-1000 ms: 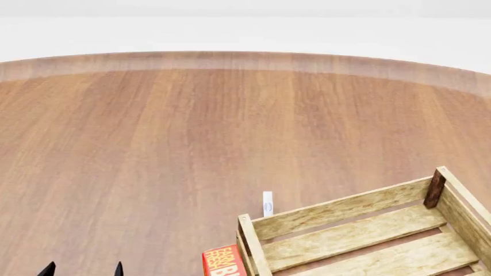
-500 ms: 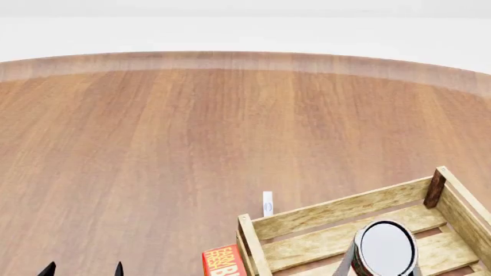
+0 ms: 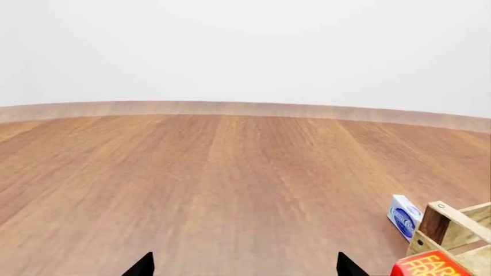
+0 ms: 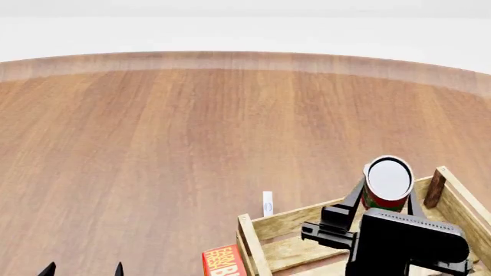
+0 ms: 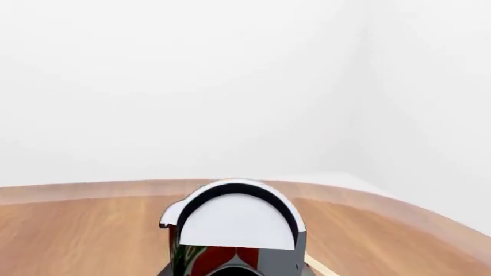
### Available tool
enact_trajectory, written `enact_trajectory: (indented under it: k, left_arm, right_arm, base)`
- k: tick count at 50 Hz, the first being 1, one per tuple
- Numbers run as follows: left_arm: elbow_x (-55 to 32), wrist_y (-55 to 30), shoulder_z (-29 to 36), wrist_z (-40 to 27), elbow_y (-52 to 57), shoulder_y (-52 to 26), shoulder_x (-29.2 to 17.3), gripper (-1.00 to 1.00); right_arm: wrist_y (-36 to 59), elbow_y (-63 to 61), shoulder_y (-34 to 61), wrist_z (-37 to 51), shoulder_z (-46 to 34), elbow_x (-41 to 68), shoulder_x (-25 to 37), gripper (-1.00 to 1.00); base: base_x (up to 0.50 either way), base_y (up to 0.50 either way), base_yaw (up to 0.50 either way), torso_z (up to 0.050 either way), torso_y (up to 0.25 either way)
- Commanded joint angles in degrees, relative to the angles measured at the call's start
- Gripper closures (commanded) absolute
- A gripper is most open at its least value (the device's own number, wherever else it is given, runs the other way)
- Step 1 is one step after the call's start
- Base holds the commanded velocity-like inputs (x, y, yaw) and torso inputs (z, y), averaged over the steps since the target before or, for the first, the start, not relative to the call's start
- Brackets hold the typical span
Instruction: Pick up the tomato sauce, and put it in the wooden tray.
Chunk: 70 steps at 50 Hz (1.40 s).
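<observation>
Right gripper [image 4: 387, 198] clamps the small red-and-green tomato sauce can [image 4: 387, 183] by its sides above the pale slatted wooden tray [image 4: 337, 214]; rigid, smooth metal, likely slippery. Left gripper [image 4: 83, 268] idles, fingertips parted.

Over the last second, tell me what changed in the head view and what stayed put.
The right pincer came into view from the bottom edge, already holding the tomato sauce, and carried it up and farther out over the wooden tray. The tray, the red box, the small white box and the left pincer stayed where they were.
</observation>
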Motion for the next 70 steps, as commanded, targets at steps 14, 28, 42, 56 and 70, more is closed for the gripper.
enact_trajectory:
  k: [14,28,42,56,70]
  left_arm:
    - [-0.5,0.0,0.5,-0.4,0.0,-0.1,-0.3,-1.00]
    - [-0.7,-0.1,0.7,-0.5,0.1,-0.1,-0.6,-1.00]
    - [-1.0,0.2,0.9,-0.6,0.1,0.0,-0.9,-1.00]
    - [-1.0,0.9,1.1,-0.5,-0.9,-0.4,-0.8,-1.00]
    - [-1.1,0.3,1.5,-1.0,0.2,-0.2,-1.2,-1.00]
  right_arm:
    - [-29.8,57.2,23.8,-8.3,0.2,-2.2,-5.8,1.00]
    - [-38.9,76.8,29.3,-13.2,6.7,-3.2,-7.8,1.00]
    - [-30.2,76.8,28.8,-16.7,11.5,-7.4,-8.2,1.00]
    - [-28.5,76.8,28.3,-16.5,12.0,-10.0,-8.4,1.00]
    - [-25.9,76.8,28.4,-16.9,13.0,-10.1,-8.2,1.00]
  base:
    - [0.00,0.00,0.00,0.000,0.000]
    - [0.00,0.00,0.00,0.000,0.001]
    - [0.00,0.00,0.00,0.000,0.000]
    - [0.00,0.00,0.00,0.000,0.001]
    - [0.00,0.00,0.00,0.000,0.000]
